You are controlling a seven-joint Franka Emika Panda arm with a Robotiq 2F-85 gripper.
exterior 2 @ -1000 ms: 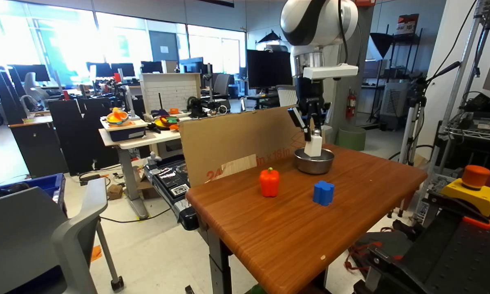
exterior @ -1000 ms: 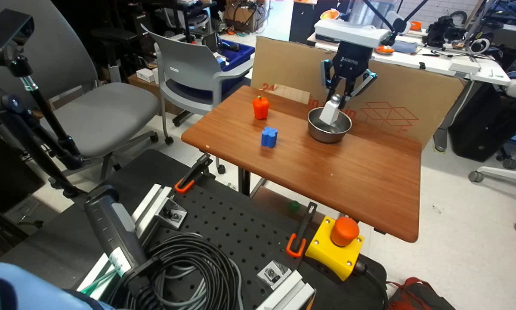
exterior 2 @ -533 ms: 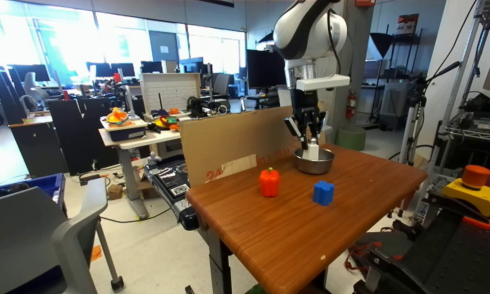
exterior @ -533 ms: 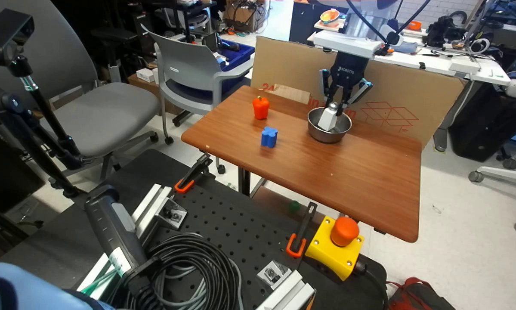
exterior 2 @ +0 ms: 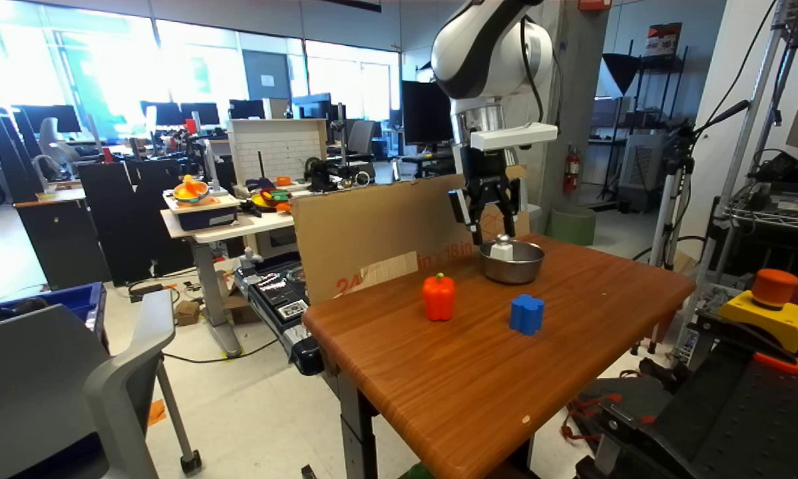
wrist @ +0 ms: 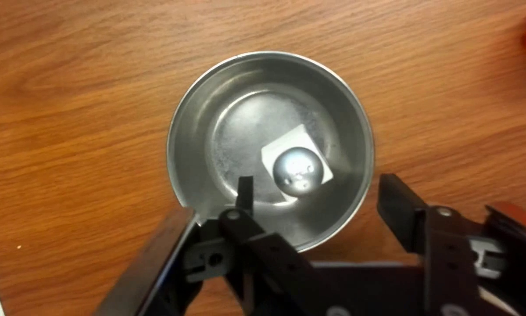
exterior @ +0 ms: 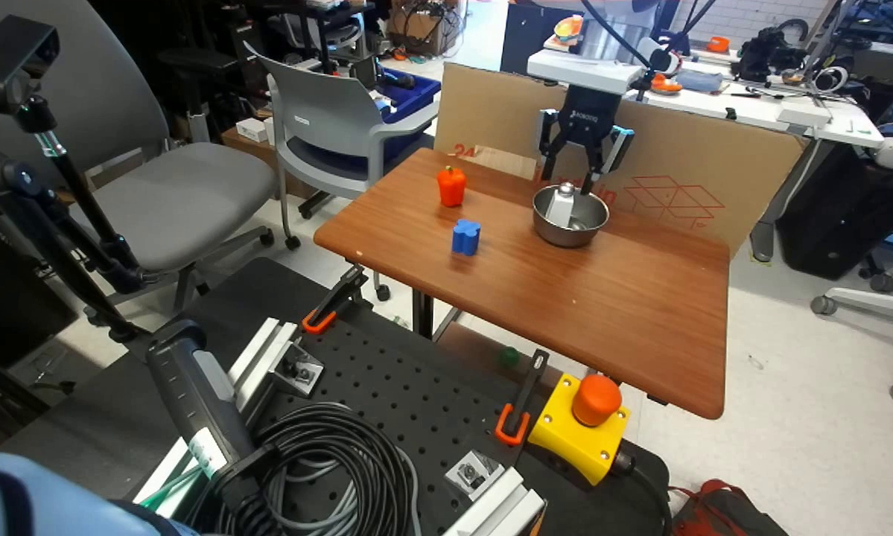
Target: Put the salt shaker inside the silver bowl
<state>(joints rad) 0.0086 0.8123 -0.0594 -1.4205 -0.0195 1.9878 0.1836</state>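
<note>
Lowered since earlier, the salt shaker (exterior: 560, 211) is left near-upright in the silver bowl (exterior: 565, 237), beneath the wide-spread hand (exterior 2: 493, 235), which should be raised vertically.

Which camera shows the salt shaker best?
The wrist view. Seen from above, the salt shaker looks largest and unblocked. Both exterior views show it smaller; in an exterior view the silver bowl hides its lower part.
</note>
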